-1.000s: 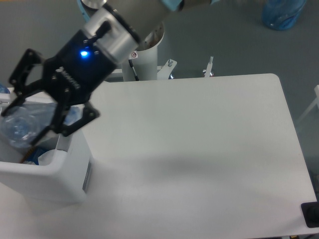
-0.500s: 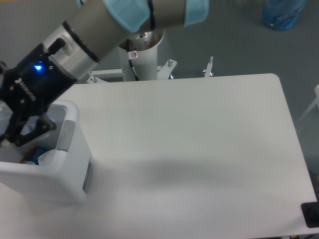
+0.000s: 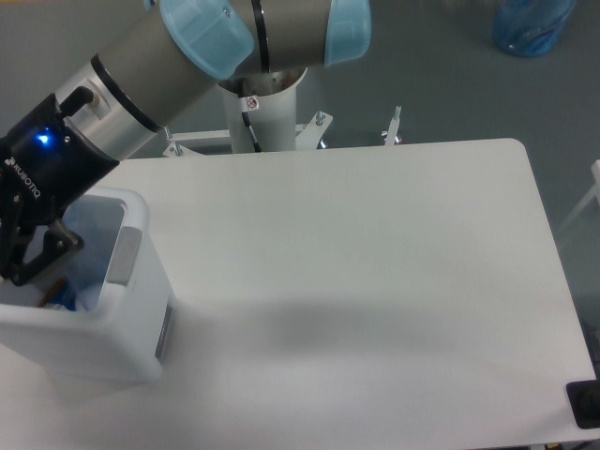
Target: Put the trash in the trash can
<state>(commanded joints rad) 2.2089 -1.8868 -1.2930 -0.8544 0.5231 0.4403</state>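
White trash can (image 3: 122, 319) holds bluish trash (image 3: 64, 298).

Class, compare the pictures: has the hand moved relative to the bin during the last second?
Yes. The hand has moved left and down, from above the bin's right rim into its opening, partly past the picture's left edge.

Gripper (image 3: 28, 258): shifted left and lower, now partly out of frame over the trash can (image 3: 122, 323). Bottle: no longer visible between the fingers.
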